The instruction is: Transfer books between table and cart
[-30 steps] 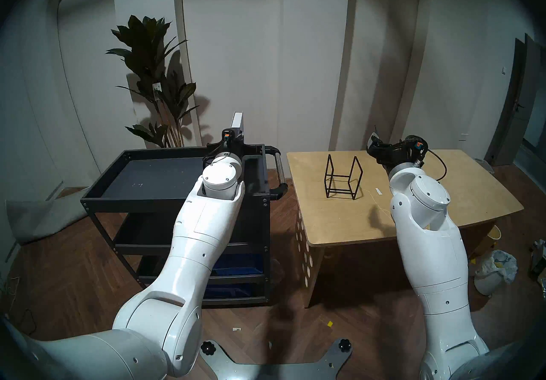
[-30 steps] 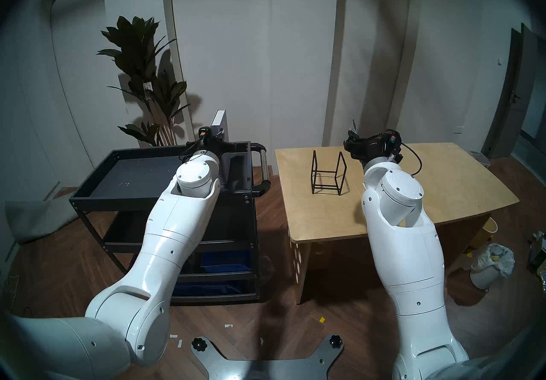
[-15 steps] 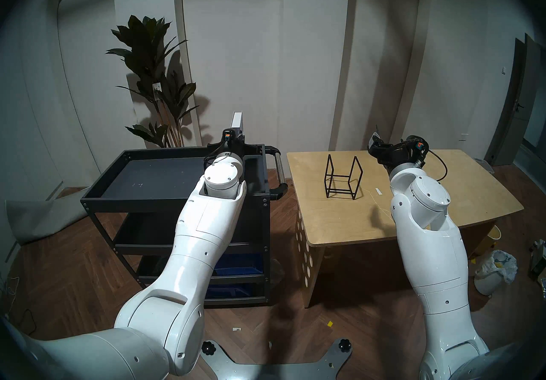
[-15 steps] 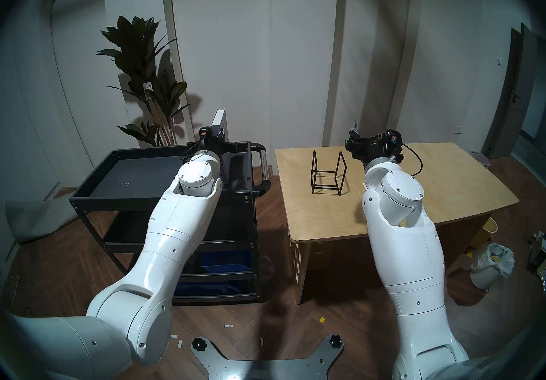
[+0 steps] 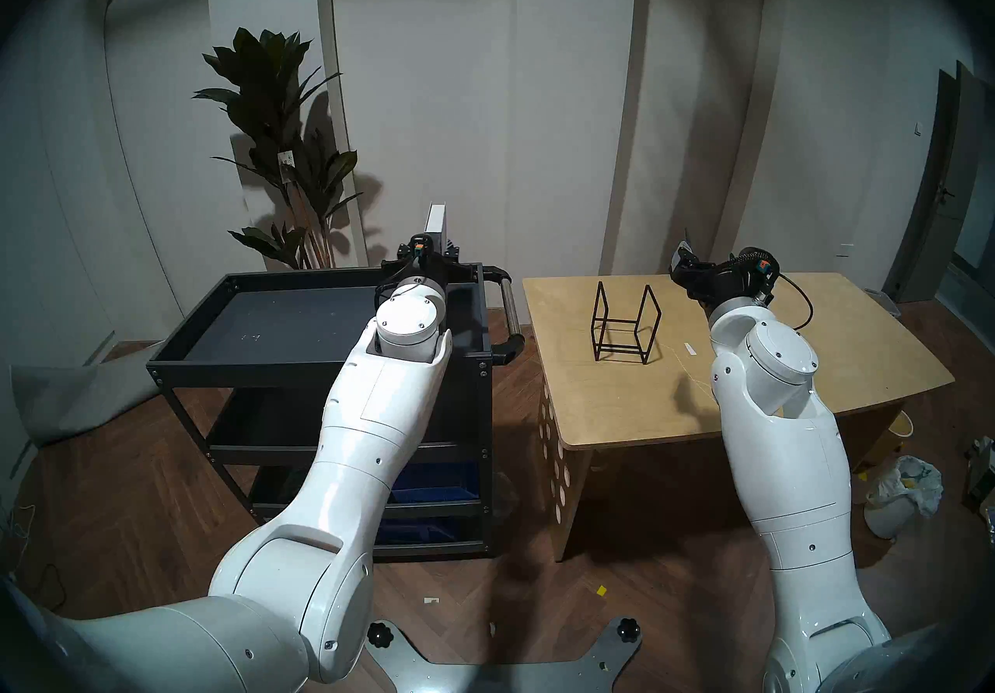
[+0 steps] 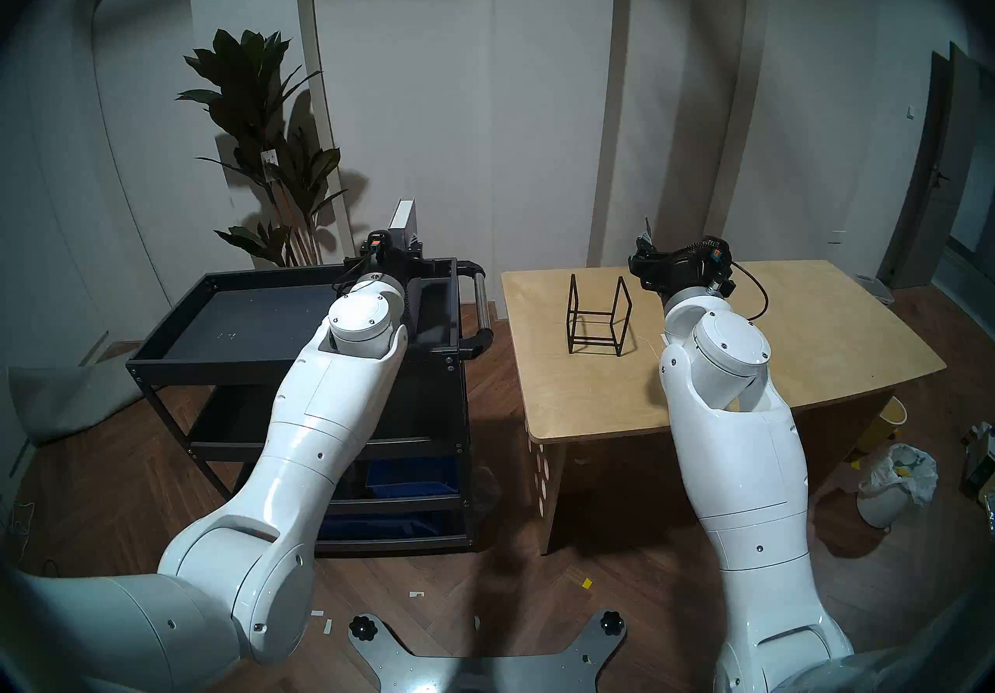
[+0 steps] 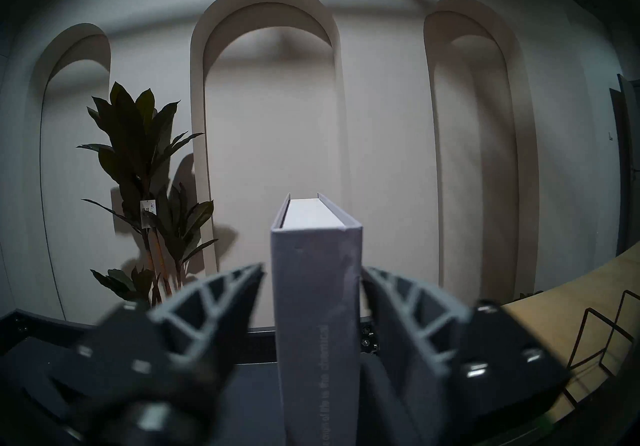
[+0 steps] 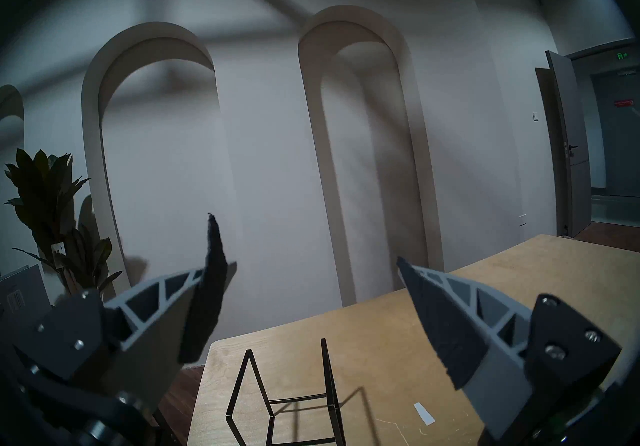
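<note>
The pale grey book (image 5: pixel 435 218) stands upright at the right end of the black cart's (image 5: pixel 242 369) top tray, spine toward the left wrist camera (image 7: pixel 315 296). My left gripper (image 5: pixel 431 251) straddles it; in the left wrist view its fingertips (image 7: pixel 258 270) sit just beside the covers with a thin gap, so it is open. My wrist hides the book's lower part in the head views. My right gripper (image 5: pixel 681 258) is open and empty above the back of the plywood table (image 5: pixel 619 406).
A black wire-frame rack (image 5: pixel 624 323) stands on the table's left half, also in the right wrist view (image 8: pixel 287 396). The cart's push handle (image 5: pixel 511 309) faces the table. A potted plant (image 5: pixel 269 137) stands behind the cart. Blue bins (image 5: pixel 436 482) sit on its lower shelves.
The left gripper's fingers have spread apart around the book, and the wrist has shifted slightly right. The book stays upright. The right arm has not moved.
</note>
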`<state>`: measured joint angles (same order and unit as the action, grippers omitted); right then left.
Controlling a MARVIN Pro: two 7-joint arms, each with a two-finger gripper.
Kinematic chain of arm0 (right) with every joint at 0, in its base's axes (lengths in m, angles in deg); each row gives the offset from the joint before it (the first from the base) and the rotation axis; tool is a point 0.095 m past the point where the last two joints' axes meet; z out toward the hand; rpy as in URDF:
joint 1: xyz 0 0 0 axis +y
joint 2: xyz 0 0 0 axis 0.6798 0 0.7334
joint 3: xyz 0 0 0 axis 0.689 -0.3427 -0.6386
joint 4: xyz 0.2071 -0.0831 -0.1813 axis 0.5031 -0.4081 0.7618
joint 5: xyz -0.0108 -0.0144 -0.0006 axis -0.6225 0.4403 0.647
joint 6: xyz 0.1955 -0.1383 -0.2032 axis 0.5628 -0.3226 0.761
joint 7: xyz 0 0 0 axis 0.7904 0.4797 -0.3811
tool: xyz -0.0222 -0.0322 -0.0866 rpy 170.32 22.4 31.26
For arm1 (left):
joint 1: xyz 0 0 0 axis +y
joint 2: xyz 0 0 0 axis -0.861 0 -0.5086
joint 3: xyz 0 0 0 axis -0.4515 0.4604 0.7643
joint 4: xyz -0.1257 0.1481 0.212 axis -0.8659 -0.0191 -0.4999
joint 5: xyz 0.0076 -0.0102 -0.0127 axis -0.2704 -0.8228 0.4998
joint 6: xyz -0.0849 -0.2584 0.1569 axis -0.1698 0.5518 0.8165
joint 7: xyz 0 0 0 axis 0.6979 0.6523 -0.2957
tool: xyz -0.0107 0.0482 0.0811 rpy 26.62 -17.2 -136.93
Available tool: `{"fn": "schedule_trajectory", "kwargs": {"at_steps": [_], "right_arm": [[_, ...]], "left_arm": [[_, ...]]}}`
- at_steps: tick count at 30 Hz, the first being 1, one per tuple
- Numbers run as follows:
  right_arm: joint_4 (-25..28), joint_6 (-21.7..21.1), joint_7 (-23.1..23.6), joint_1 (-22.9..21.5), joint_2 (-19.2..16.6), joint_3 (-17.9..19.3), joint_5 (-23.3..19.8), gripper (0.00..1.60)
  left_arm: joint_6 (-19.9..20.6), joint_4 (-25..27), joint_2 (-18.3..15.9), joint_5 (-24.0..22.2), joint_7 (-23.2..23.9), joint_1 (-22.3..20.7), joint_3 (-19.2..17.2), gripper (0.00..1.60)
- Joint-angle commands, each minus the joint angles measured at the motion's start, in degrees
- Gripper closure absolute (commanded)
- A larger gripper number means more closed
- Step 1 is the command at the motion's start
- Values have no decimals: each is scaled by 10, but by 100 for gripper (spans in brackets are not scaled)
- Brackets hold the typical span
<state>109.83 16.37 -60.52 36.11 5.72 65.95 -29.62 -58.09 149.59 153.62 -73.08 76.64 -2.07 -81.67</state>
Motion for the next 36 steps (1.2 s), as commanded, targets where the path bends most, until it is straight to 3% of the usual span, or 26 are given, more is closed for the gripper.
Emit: {"fn": "schedule_trajectory", "kwargs": {"at_steps": [1,19,32,36], "right_arm": [[6,8,0,-11,1,-2,4,0],[2,15,3,-13,5,-3,15,0],[0,16,7,-15,7,-3,19,0],[-2,17,8,-16,8,-3,21,0]], "left_arm": [[-1,11,2,1,-4,-20,-2,0],[-1,14,2,4,-10,-18,-2,0],[7,41,-1,7,-13,-8,-3,0],[19,73,-3,-1,-4,8,-6,0]]}}
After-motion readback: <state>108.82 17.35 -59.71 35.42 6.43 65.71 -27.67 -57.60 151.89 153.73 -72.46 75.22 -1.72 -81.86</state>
